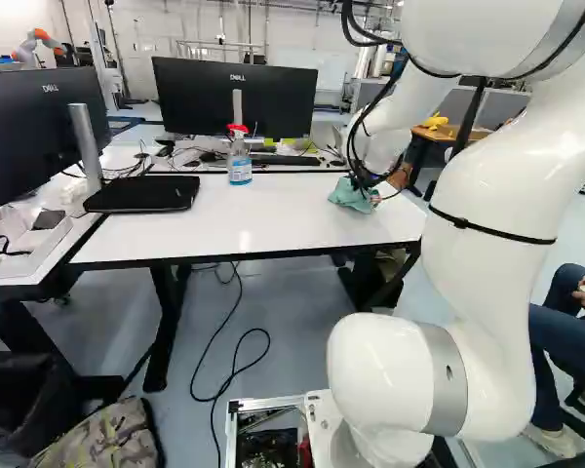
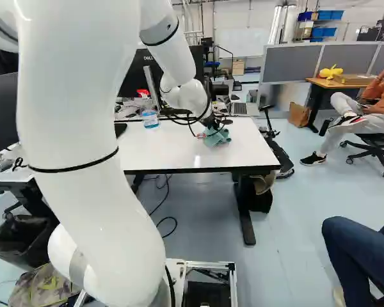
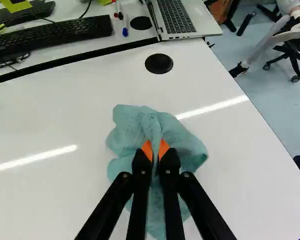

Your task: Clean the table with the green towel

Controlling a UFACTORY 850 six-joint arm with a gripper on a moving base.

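1. The largest thing is the white rectangular desk with black edging (image 1: pixel 273 229). Its top serves as a clock dial in the left base view, twelve on the far side.
2. The smooth white arm (image 1: pixel 487 214) rises from its joint, at about four o'clock from the middle of that view, and reaches over the desk to the black two-fingered pincer (image 2: pixel 212 123).
3. Beyond the desk stands a wide black monitor (image 1: pixel 200 97), at eleven o'clock from the left base view's middle.
4. A silver laptop with dark keys (image 3: pixel 190 31) lies on the farther worktop, just past twelve o'clock from the pincer (image 3: pixel 155 150), straight ahead being twelve.
5. A long black keyboard (image 3: pixel 50 36) lies between ten and eleven o'clock from the pincer.
6. The crumpled teal-green cloth towel (image 3: pixel 185 145) is on the desk, between two and three o'clock on the dial. The pincer is clenched on it, a fold pinched between the orange pads (image 3: pixel 163 148).
7. The clear spray bottle with blue liquid and red trigger (image 1: pixel 239 168) stands upright at twelve on the dial.
8. A round black disc (image 3: pixel 159 63) sits in the desktop at twelve o'clock from the pincer.
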